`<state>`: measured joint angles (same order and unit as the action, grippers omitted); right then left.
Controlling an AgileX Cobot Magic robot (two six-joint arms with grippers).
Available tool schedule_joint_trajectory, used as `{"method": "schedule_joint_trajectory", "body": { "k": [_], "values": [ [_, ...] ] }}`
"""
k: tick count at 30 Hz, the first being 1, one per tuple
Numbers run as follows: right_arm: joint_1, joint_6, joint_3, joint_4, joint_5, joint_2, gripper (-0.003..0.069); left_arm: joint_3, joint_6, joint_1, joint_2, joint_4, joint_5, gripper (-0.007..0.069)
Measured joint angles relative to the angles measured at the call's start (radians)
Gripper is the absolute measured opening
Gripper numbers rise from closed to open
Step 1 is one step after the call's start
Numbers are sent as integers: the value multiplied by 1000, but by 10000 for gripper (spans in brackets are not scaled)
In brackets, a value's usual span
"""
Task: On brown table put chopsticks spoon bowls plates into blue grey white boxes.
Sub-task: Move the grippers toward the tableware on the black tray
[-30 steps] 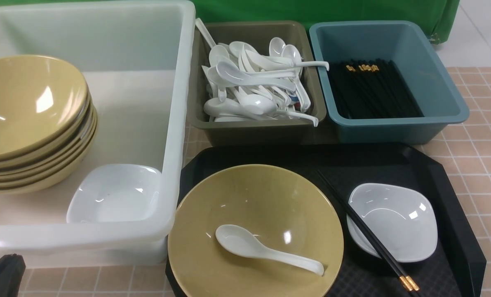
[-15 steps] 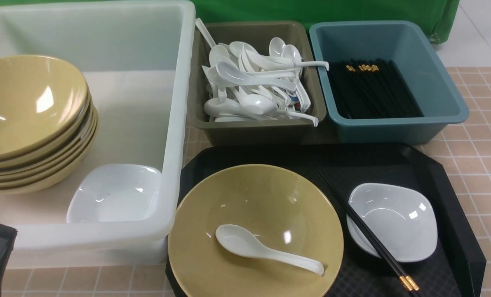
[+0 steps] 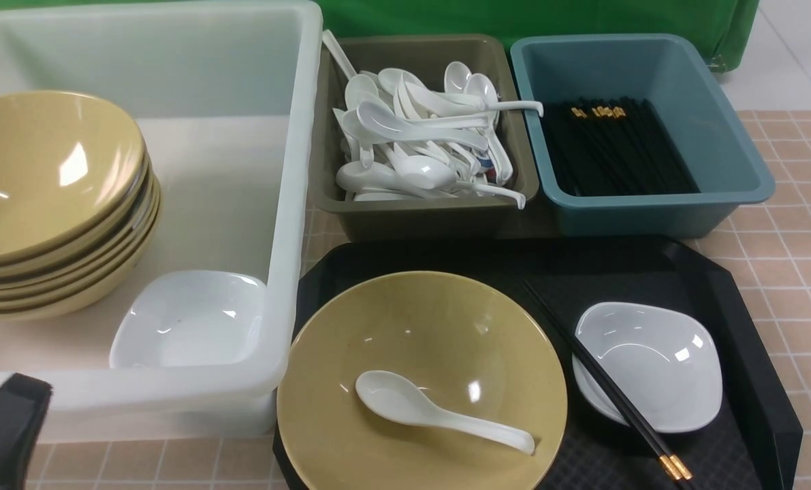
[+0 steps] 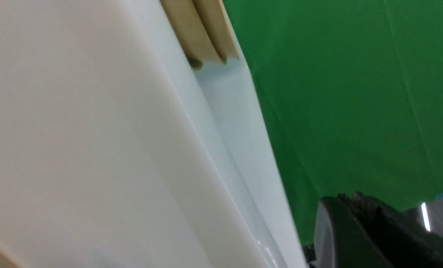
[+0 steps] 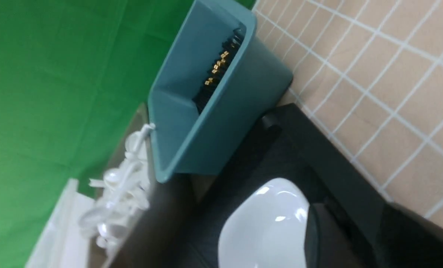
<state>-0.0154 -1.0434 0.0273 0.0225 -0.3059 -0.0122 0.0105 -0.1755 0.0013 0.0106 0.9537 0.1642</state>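
Observation:
On the black tray (image 3: 752,340) stands a yellow bowl (image 3: 446,327) with a white spoon (image 3: 432,412) lying in it. Beside it, black chopsticks (image 3: 602,388) lie across a white plate (image 3: 657,361). The white box (image 3: 289,204) holds a stack of yellow bowls (image 3: 44,190) and a white plate (image 3: 187,320). My left gripper (image 3: 3,429) is at the near left corner, outside the white box's front wall (image 4: 95,149), shut and empty (image 4: 355,223). My right gripper (image 5: 359,238) is part open, well above the table, by the tray's near right side; the front view does not show it.
The grey box (image 3: 419,221) is full of white spoons (image 3: 412,136). The blue box (image 3: 650,211) holds black chopsticks (image 3: 616,150). Both stand behind the tray. Tiled brown table (image 3: 800,224) shows to the right. A green cloth hangs behind.
My left gripper has risen a little and shifted slightly right at the near left corner. The dishes and boxes have not moved.

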Motion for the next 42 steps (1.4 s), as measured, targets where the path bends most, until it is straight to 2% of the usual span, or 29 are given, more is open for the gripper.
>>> {"method": "schedule_joint_trajectory", "body": {
  "k": [2, 3, 5, 8, 14, 18, 21, 22, 24, 27, 31, 33, 35, 36, 38, 39, 42],
  "values": [
    [0, 10, 0, -5, 1, 0, 239, -30, 64, 0, 0, -12, 30, 1],
    [0, 20, 1, -7, 17, 0, 239, -76, 148, 0, 0, -27, 58, 1],
    [-6, 27, 1, -9, 56, 0, 237, -127, 235, 0, 1, -50, 93, 1],
    [-29, 54, -7, -10, 70, 0, 218, -215, 301, 0, -20, -101, 154, 1],
    [-162, 377, -202, -11, -35, 146, 48, -443, 335, 0, -325, -403, 385, 1],
    [-243, 694, -423, -11, -228, 367, 35, -645, 335, 0, -594, -637, 576, 1],
    [-268, 910, -583, -10, -391, 528, 35, -780, 336, 0, -756, -756, 726, 1],
    [-269, 938, -605, -10, -402, 551, 35, -798, 336, 0, -777, -762, 736, 1],
    [-271, 1080, -708, -10, -521, 673, 35, -880, 338, -8, -884, -807, 818, 1],
    [-275, 1204, -818, -9, -615, 834, 35, -959, 349, -61, -1013, -820, 854, 1],
    [-283, 1210, -890, -8, -636, 969, 37, -1020, 407, -178, -1109, -818, 879, 1],
    [-299, 1205, -931, -9, -635, 1084, 40, -1072, 452, -305, -1165, -810, 872, 1],
    [-311, 1203, -949, -9, -630, 1155, 48, -1108, 468, -392, -1207, -809, 849, 1],
    [-315, 1203, -951, -9, -630, 1163, 50, -1113, 469, -401, -1212, -809, 841, 1],
    [-345, 1203, -963, -7, -627, 1257, 83, -1163, 473, -514, -1271, -809, 786, 1],
    [-352, 1203, -963, -7, -627, 1271, 92, -1166, 473, -521, -1271, -809, 782, 1],
    [-420, 1203, -983, -7, -616, 1368, 213, -1193, 475, -611, -1343, -809, 721, 1]
  ]
}}
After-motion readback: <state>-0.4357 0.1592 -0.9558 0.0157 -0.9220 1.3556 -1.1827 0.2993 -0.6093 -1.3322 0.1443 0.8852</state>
